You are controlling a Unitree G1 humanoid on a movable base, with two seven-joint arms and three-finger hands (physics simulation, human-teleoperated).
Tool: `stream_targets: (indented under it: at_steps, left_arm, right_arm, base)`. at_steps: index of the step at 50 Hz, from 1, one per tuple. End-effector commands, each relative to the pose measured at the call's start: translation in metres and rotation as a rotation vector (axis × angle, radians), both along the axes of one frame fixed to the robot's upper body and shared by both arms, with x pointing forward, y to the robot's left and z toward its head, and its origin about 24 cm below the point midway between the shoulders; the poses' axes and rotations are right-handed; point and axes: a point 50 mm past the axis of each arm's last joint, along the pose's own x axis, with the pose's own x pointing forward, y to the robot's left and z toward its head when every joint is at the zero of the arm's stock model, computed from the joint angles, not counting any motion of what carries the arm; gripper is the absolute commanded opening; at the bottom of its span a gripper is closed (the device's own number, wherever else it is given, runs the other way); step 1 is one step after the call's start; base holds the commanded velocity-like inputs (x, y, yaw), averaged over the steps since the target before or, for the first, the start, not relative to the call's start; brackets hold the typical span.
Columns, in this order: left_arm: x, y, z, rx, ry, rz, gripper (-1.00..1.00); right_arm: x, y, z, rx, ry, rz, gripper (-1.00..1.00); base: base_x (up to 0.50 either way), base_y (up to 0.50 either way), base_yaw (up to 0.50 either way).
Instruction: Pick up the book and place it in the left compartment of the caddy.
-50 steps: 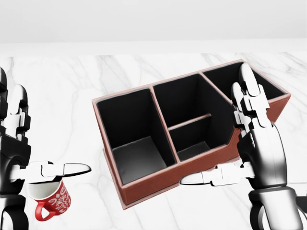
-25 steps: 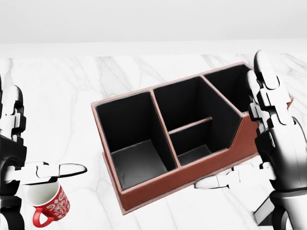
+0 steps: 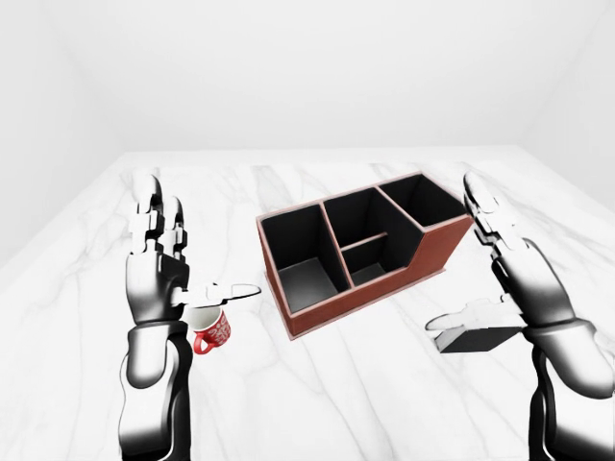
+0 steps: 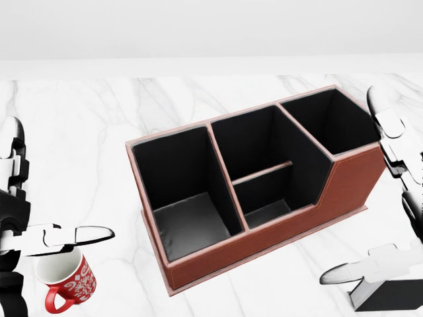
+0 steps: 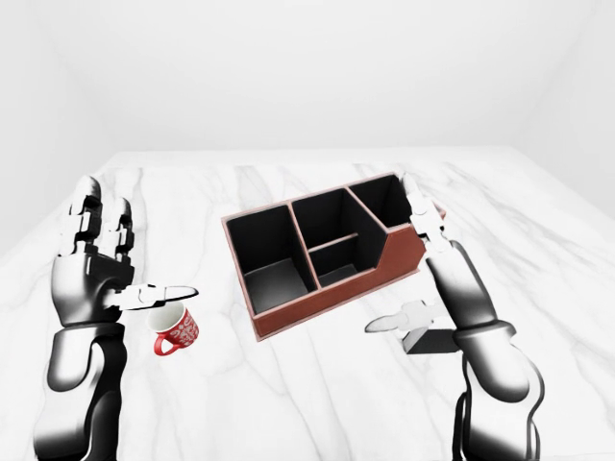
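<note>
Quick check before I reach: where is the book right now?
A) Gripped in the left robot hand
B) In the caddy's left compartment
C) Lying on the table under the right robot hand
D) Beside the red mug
C: the dark book lies on the marble table under the open right robot hand, outside the caddy, whose compartments are empty.

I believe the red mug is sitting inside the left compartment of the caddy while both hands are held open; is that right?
Not quite. The red mug stands on the marble table, apart from the caddy, under the left hand; the left-eye view shows this. The left compartment is empty. Both the left hand and the right hand are indeed open.
</note>
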Motion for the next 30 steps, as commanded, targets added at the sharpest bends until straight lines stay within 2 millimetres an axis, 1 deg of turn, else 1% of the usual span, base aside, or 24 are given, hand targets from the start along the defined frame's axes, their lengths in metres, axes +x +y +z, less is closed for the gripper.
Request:
stream_targets:
  at_steps: [1,5,10,15,17,23,30]
  left_arm:
    - [-0.001,0.001,0.001,-0.002,-0.006,0.003,1.0]
    - [-0.001,0.001,0.001,-0.002,-0.003,0.003,1.0]
    - [-0.001,0.001,0.001,-0.003,-0.007,0.004,1.0]
    - [-0.001,0.001,0.002,-0.003,-0.011,0.004,1.0]
    - [-0.001,0.001,0.003,-0.002,-0.013,0.004,1.0]
    - [-0.001,0.001,0.001,-0.004,-0.006,0.005,1.0]
    - [-0.002,0.001,0.002,-0.003,-0.012,0.007,1.0]
  right_arm:
    - [-0.005,-0.02,-0.017,-0.158,0.172,-0.076,1.0]
    - [-0.009,-0.027,-0.024,-0.211,0.246,-0.105,1.0]
    - [-0.012,-0.039,-0.03,-0.272,0.307,-0.188,1.0]
    - [-0.014,-0.046,-0.037,-0.311,0.357,-0.253,1.0]
    - [-0.017,-0.049,-0.044,-0.376,0.414,-0.292,1.0]
    - [-0.017,-0.056,-0.052,-0.461,0.485,-0.376,1.0]
    - [-0.012,-0.061,-0.056,-0.522,0.527,-0.429,1.0]
  base:
    - [0.0,0.0,0.0]
    - [0.0,0.0,0.0]
    - [0.0,0.0,0.0]
    - [0.0,0.0,0.0]
    - [0.0,0.0,0.0]
    - [0.0,0.0,0.0]
    - [0.0,0.0,0.0]
